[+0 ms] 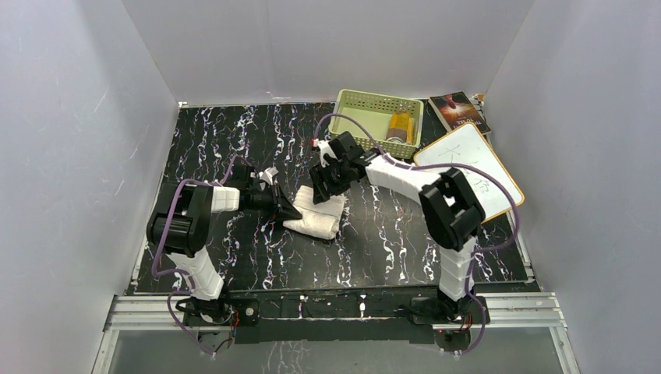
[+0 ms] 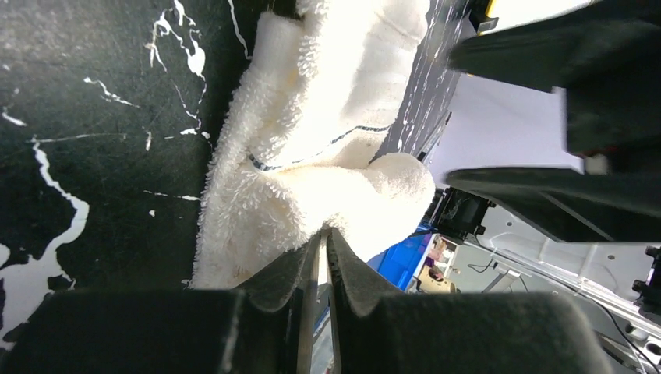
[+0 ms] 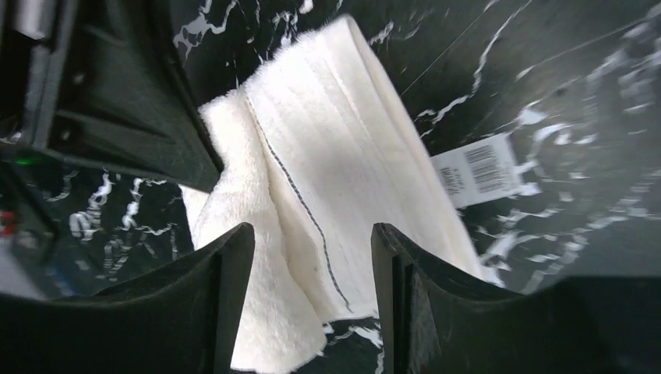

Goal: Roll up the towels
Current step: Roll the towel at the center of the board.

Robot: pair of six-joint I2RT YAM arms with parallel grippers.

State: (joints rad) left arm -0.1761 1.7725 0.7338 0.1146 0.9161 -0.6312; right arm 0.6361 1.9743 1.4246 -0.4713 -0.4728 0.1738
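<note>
Cream-white towel (image 1: 318,220) lies partly rolled near the middle of the dark marbled surface (image 1: 234,257) in the top view. My left end effector (image 1: 291,209) is against its left end and my right end effector (image 1: 324,184) is over its far edge. I read that as one arm pinning the bundle while the other is free to turn the next wrap. A mustard-yellow and brown bundle (image 1: 400,126) rests in the green basket (image 1: 365,98) at the back, well apart. It is likely the other towel, though I cannot confirm that from here.

From the left wrist I get what the overhead hides: the fingers are clenched almost together, tips buried in the pile. I judge they nip a fold of the towel so it cannot spring open.

From the right wrist I see the opposite: jaws released, standing either side of the folded cloth without pressing it. This view shows the thin dark stitched line along the towel and, only here, its barcode label (image 3: 478,167) lying on the surface.
</note>
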